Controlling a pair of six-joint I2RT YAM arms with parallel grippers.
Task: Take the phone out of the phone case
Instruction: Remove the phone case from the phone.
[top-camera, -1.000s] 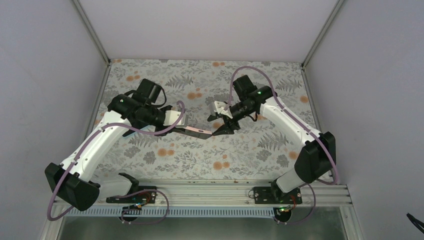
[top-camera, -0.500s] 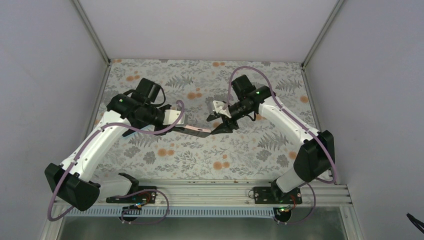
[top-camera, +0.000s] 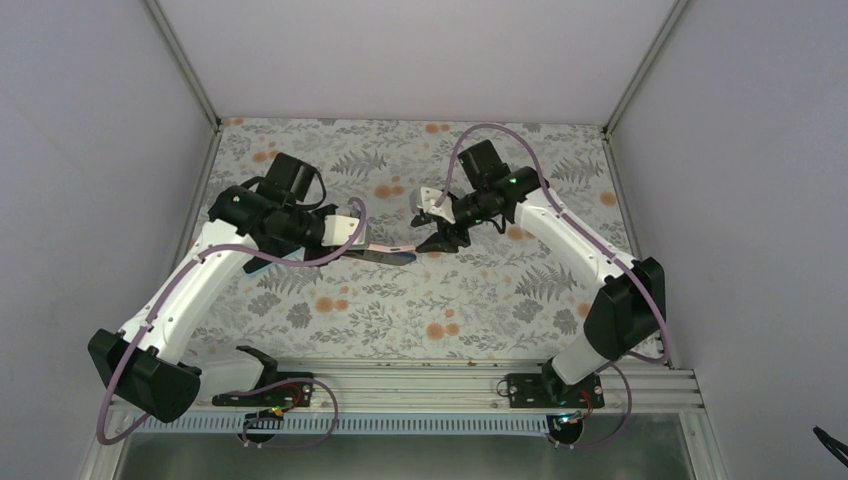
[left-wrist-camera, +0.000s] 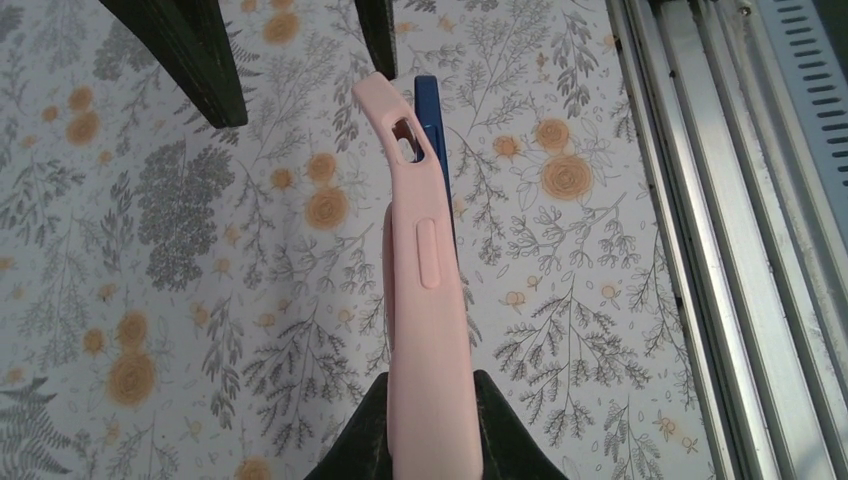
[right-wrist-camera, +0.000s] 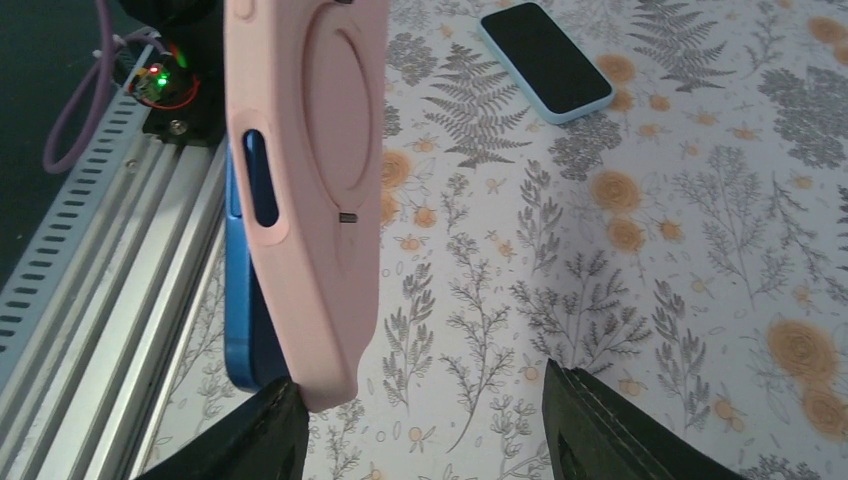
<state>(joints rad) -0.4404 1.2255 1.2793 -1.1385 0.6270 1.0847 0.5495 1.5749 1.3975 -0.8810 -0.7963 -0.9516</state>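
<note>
At the centre of the top view, the left gripper (top-camera: 345, 238) held the pink case (top-camera: 385, 250) above the table (top-camera: 480, 310). The case's long side ran toward the right gripper (top-camera: 437, 243), which sat just beside its free end.

From the left wrist, the left jaws were closed on the case at the bottom of the frame, one on each flat side. The case rose edge-on up the middle of the picture. The blue phone (left-wrist-camera: 432, 130) sat inside it, along its right side. Near the top of the frame the case curved left, away from the phone, and a gap showed at that corner. One dark finger of the right gripper stood at upper left, the other just above the case's end.

From the right wrist, the right jaws stood wide open and gripped nothing, their fingers (right-wrist-camera: 590, 430) at the lower left and lower right. The case's bottom corner met the lower-left finger, though I could not tell whether they touched. The phone's blue edge showed left of the case. A second phone (right-wrist-camera: 545, 60), pale blue at the rim, lay screen-up on the table at the top of that frame. The rail (right-wrist-camera: 100, 300) ran down the left.
</note>
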